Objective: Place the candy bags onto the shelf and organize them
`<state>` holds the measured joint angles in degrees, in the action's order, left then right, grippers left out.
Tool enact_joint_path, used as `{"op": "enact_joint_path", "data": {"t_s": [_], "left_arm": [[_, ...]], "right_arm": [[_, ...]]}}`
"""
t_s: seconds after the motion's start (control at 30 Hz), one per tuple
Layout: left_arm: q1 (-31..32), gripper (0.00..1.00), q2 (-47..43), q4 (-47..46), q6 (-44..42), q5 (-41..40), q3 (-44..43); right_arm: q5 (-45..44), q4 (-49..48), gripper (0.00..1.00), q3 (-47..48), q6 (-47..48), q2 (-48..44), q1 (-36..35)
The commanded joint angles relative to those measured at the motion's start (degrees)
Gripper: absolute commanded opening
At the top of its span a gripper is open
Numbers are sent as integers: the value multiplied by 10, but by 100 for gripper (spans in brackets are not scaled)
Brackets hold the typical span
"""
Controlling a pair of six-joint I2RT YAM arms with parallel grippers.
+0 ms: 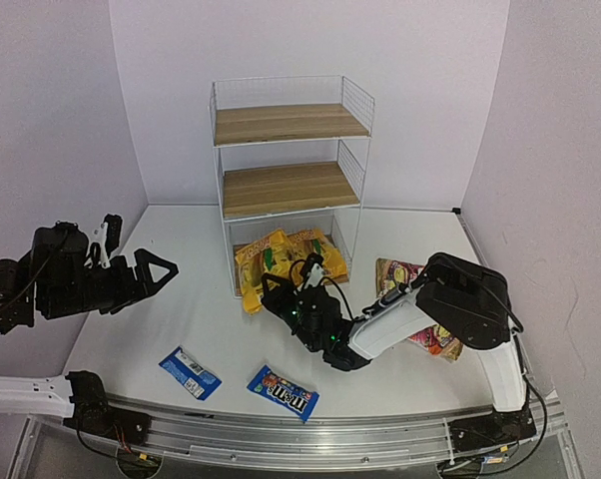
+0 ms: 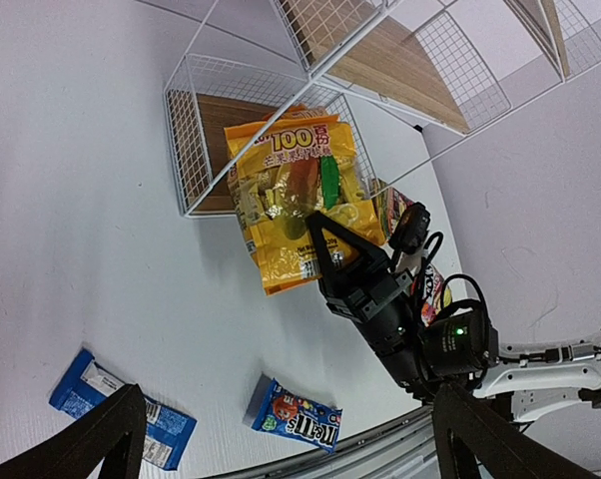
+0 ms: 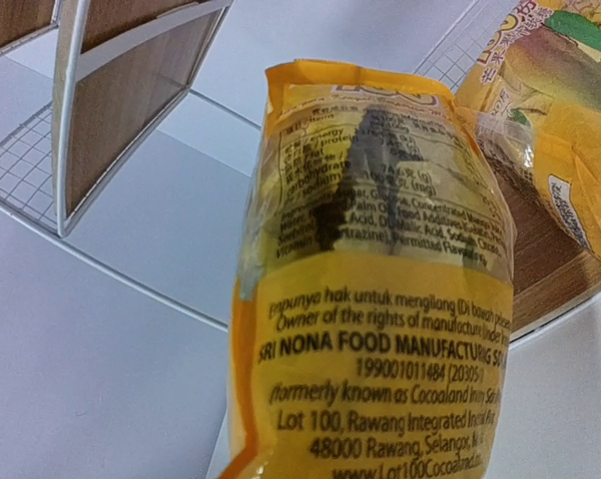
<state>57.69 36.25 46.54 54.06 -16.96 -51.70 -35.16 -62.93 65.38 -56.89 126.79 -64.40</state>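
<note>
Right tool (image 1: 273, 286) was clamped on one yellow bag (image 3: 380, 299), held at the front edge of the bottom board of the shelf (image 1: 281, 188). A second yellow bag (image 1: 308, 244) lay on that board. I saw the left tool (image 1: 161, 269) spread wide and empty above the left edge of the tabletop (image 1: 201, 309). Two blue packets (image 1: 190, 372) lay by the near edge, and a red bag (image 1: 395, 274) lay toward the right edge.

The right arm (image 1: 405, 321) has a white link, black joints, black cables, green lights and a black pincer (image 1: 273, 284).
</note>
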Motion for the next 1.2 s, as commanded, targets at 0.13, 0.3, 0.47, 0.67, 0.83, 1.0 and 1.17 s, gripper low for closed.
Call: {"op": "enact_joint_path", "data": {"t_s": [0.13,0.3,0.47,0.67,0.83,1.0,1.17], "left_arm": [[0,100,-17,4,-4,15,-8],[-1,100,-21,3,-6,11,-8],[0,100,-20,4,-4,8,-8],[0,100,-19,5,4,12,-4],[0,100,-22,14,15,15,-2],[0,100,-39,20,29,21,5],[0,100,-59,17,36,25,12]], "right_arm": [[-14,-75,0,101,24,46,22],[1,-63,0,135,22,70,40],[20,-27,0,172,2,96,58],[45,10,0,213,-11,120,71],[47,50,1,264,-3,144,71],[38,85,2,297,-3,164,70],[46,109,17,303,-3,162,71]]}}
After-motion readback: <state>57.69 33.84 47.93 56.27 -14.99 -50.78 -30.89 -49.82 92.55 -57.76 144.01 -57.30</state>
